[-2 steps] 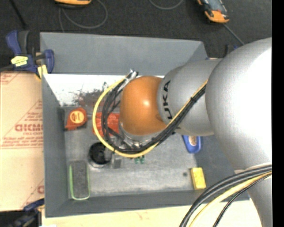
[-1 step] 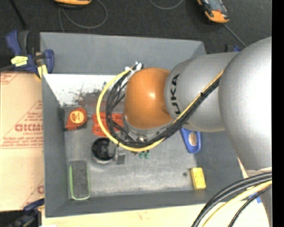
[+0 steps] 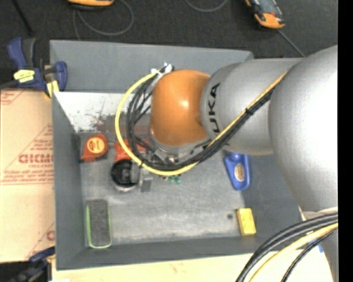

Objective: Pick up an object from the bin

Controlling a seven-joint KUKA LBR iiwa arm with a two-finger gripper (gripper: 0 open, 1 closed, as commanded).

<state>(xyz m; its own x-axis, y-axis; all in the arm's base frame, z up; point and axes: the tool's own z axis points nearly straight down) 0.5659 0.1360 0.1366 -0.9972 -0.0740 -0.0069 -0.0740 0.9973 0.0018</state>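
Observation:
My gripper [image 3: 146, 180] reaches down from under the arm's orange cover in the left middle of the bin, and most of it is hidden. Just to its left, close beside it, lies a black round thing [image 3: 122, 174]. An orange piece [image 3: 122, 151] pokes out from under the arm right above that. Further left, an orange tape measure [image 3: 94, 147] lies near the bin's left wall.
A grey-green oblong block [image 3: 98, 223] lies in the front left corner. A small yellow block [image 3: 245, 221] sits at the front right, and a blue handle-like thing [image 3: 237, 170] lies at the right, partly under the arm. The arm covers the bin's back right.

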